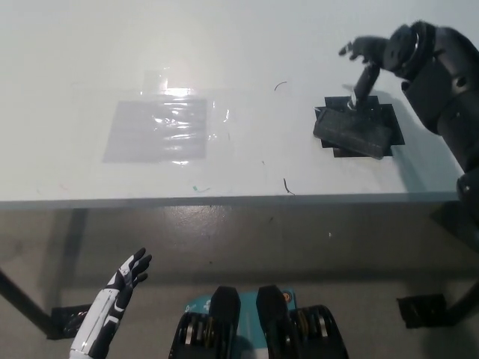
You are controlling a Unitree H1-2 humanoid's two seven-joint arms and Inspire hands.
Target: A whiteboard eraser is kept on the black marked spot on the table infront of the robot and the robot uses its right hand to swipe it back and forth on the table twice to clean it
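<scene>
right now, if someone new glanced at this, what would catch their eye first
Probably the black right hand at the upper right, fingers spread, hanging over the far edge of the dark eraser, which lies on its black marked spot on the white table. Next, the shiny taped plastic patch at the table's left-centre. The white left hand rests open, low at the lower left, below the table edge.

Eraser lies tilted on marked spot at worktop's right side, near front edge. Right hand hangs just behind eraser, fingers spread, arm entering from picture right. Taped plastic sheet lies flat on worktop well to eraser's left. Small pen marks sit between sheet and eraser, one near front edge. Left hand rests below worktop level at lower left, before front edge, fingers apart, over floor
</scene>
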